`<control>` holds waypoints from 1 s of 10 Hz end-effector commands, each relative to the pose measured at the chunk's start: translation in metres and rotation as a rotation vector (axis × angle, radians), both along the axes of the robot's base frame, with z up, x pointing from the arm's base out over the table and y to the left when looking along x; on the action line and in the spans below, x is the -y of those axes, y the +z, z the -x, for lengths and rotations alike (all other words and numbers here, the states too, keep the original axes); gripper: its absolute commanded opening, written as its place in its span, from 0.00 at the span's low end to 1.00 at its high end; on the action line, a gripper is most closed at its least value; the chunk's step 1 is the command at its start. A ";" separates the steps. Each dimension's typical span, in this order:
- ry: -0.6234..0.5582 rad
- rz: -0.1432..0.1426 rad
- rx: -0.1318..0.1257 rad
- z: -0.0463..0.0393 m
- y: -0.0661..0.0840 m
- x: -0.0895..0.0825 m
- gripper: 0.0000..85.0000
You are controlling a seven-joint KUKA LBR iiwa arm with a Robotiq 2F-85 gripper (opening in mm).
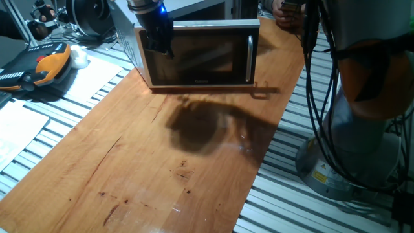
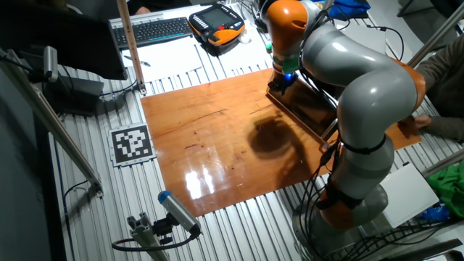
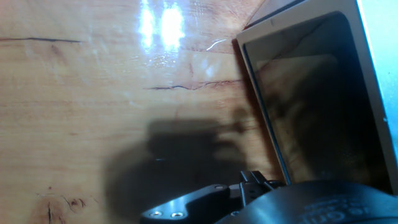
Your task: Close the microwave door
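One fixed view, left to right. Off to the side of my pincer [image 1: 162, 46], on the slatted bench, lies a teach pendant [image 1: 35, 68] with orange trim, well apart from the work. My pincer hangs against the upper corner of the microwave door [image 1: 200, 55] at the edge away from the handle. Its fingers are fully shut; nothing appears to be held. The door's dark glass faces out over the wooden tabletop [image 1: 162, 149]. Its long axis runs horizontally along the front of the microwave [image 1: 194, 29], and the vertical silver bar handle [image 1: 250, 58] stands at the far end of the panel from me.

The other fixed view shows my arm [image 2: 362, 94] bent over the microwave, which is largely hidden behind it.

Hand view: the door's silver frame [image 3: 258, 112] and dark window pass just beside my pincer, the table surface to the other side, with my own shadow below.

Step in hand, as I judge it: the closing push is at or near its end. The door looks flush or nearly flush with the cabinet, though I cannot confirm that the latch has caught. The next move calls for a short, firm press straight into the panel, ideally nearer the handle edge, where the latch likely sits, then a clean retreat away from the glass.
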State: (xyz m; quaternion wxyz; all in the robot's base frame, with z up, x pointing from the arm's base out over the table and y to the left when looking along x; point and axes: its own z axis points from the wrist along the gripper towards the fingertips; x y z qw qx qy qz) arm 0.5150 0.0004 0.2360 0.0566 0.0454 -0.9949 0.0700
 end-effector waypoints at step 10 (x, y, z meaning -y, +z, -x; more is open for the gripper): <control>-0.108 -0.011 0.013 0.0080 0.005 0.005 0.00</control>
